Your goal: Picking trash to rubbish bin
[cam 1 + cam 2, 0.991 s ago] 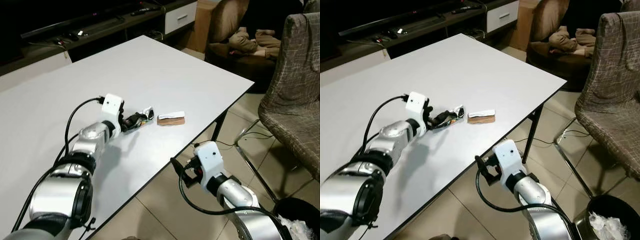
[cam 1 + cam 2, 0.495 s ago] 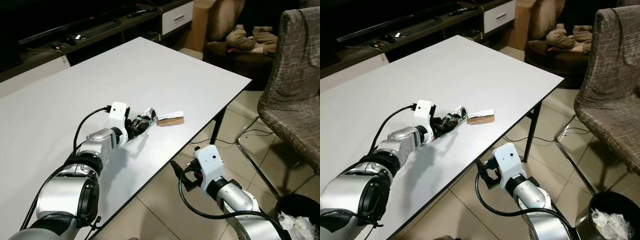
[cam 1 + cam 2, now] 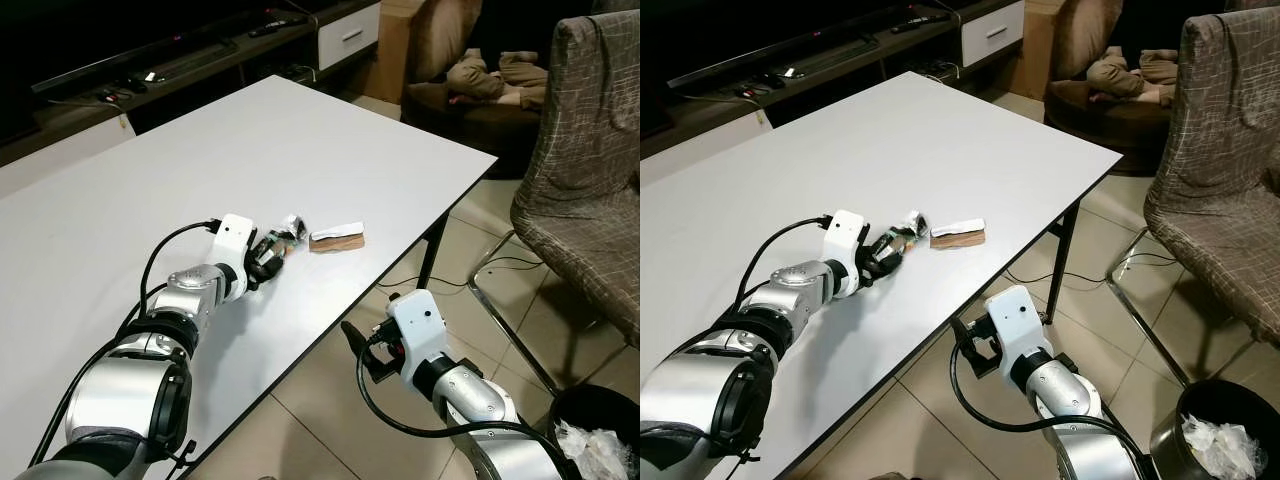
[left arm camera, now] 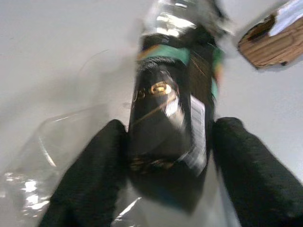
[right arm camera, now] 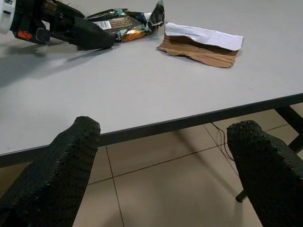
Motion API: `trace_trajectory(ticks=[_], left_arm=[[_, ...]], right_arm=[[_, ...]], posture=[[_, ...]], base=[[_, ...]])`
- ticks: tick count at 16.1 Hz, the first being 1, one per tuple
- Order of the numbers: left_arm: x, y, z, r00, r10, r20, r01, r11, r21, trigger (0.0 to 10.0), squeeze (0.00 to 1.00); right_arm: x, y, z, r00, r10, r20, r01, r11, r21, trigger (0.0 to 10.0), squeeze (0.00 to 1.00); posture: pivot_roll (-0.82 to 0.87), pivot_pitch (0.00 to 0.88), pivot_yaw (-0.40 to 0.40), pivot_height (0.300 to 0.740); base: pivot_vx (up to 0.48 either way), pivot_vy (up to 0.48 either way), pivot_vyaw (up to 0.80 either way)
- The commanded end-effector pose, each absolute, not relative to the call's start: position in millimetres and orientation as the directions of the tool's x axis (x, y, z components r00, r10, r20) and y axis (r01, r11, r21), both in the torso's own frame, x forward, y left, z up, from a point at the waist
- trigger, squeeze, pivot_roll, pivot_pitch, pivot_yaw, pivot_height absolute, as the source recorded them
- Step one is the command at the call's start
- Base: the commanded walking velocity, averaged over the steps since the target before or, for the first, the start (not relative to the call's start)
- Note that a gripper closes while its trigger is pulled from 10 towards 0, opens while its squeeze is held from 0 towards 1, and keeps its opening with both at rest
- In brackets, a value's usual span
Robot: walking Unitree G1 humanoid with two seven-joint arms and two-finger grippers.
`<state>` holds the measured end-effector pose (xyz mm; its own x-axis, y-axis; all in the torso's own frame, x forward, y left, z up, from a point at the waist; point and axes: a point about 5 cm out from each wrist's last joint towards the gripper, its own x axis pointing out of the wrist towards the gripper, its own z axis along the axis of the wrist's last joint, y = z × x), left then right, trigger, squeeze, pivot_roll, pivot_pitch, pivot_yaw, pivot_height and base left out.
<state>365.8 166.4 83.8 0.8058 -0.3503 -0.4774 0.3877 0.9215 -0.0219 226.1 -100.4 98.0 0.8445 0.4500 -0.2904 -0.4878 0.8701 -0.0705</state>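
A: Item one, the wrapper?

B: A crinkled foil snack wrapper, black with green and orange bands, is lying on the white table near its front edge. A barcode patch is showing; the gold lettering is too blurred to read. The left gripper is pinching its near end, one rough black finger pressing each side.

A: Item two?

B: A torn piece of brown cardboard with a white paper strip on top is resting flat just beside the wrapper's far twisted end.

A: The other arm?

B: The right gripper is hanging just off the table edge over beige floor tiles, its knobbly fingers spread wide, pinching nothing.

A: Surroundings?

B: A round black rubbish bin holding crumpled white paper is standing on the floor on the robot's right. A chair in patterned brown fabric is sitting beyond it. A dark low TV unit with a white drawer is running along the far wall.
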Motion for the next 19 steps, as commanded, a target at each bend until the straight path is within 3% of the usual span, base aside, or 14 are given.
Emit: trace_trajectory(ticks=[1,12,14,16,17,18,19], left_arm=[[363,175,79,0.806,-0.321,-0.498,0.367,0.930,-0.005,0.0,0.00],[361,182,78,0.817,-0.323,-0.478,0.338,0.939,-0.057,0.0,0.00],[365,184,86,0.841,-0.319,-0.437,0.323,0.944,-0.069,0.0,0.00],[377,194,114,0.903,-0.315,-0.292,0.293,0.949,-0.119,0.0,0.00],[379,202,125,0.914,-0.326,-0.242,0.310,0.945,-0.103,0.0,0.00],[377,209,128,0.916,-0.332,-0.226,0.324,0.943,-0.074,0.0,0.00],[372,216,128,0.916,-0.337,-0.218,0.338,0.941,-0.033,0.0,0.00]], right_arm=[[229,-98,99,0.845,0.451,-0.286,-0.492,0.866,-0.086,10.0,0.00],[236,-98,96,0.840,0.457,-0.291,-0.502,0.859,-0.099,10.0,0.00],[241,-99,97,0.859,0.434,-0.273,-0.476,0.872,-0.111,10.0,0.00],[262,-102,105,0.908,0.365,-0.207,-0.394,0.911,-0.124,10.0,0.00],[278,-101,110,0.916,0.361,-0.177,-0.379,0.921,-0.087,10.0,0.38],[298,-100,115,0.925,0.351,-0.148,-0.362,0.931,-0.054,10.0,1.00],[316,-97,119,0.926,0.356,-0.127,-0.363,0.931,-0.042,10.0,1.00]], posture=[[-0.11,0.000,0.122,0.740],[-0.09,0.000,0.100,0.740],[-0.08,0.000,0.093,0.740],[-0.05,0.000,0.077,0.740],[-0.02,0.000,0.060,0.740],[0.03,0.000,0.037,0.740],[0.04,0.000,0.030,0.740]], base=[[0.000,0.000,0.00],[0.000,0.000,0.00],[0.000,0.000,0.00],[0.000,0.000,0.00],[0.000,0.000,0.00],[0.000,0.000,0.00],[0.000,0.000,0.00]])
